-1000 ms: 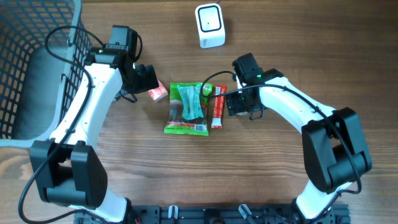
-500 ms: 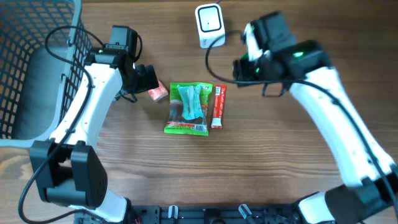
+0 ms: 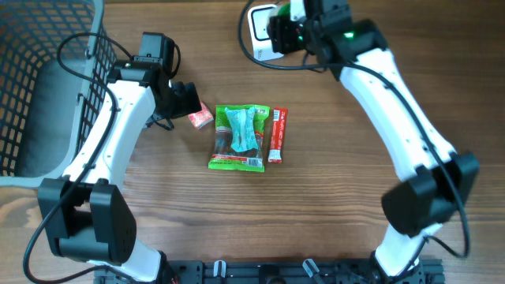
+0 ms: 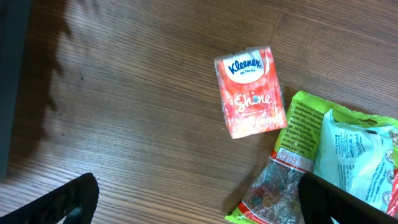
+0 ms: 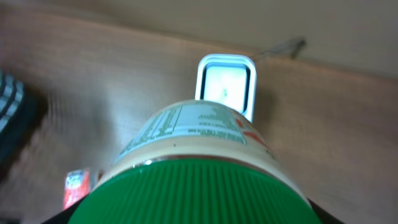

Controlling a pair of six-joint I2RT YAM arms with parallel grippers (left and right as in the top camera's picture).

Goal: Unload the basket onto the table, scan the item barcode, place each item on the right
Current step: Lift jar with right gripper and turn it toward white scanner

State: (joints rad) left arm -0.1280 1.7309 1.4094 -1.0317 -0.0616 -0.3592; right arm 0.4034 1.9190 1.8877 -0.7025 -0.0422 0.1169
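Observation:
In the right wrist view a jar [image 5: 199,149] with a ribbed green lid and a cream printed label fills the lower frame, and my right gripper [image 5: 199,214] is shut on it. The white scanner [image 5: 227,84] stands just beyond the jar, its window facing it. Seen from overhead, the right gripper [image 3: 293,30] hovers at the far edge and partly covers the scanner [image 3: 256,35]. My left gripper [image 3: 185,99] stands open and empty over bare wood, beside a red Kleenex pack [image 4: 250,91].
A green snack bag [image 3: 239,138] and a red stick pack [image 3: 276,134] lie side by side mid-table. The Kleenex pack [image 3: 200,117] sits to their left. A wire basket [image 3: 31,79] fills the far left. The scanner's cable runs off the far edge.
My right gripper closed on the jar beside the red stick pack and carried it up and back to the scanner. The left arm has not moved.

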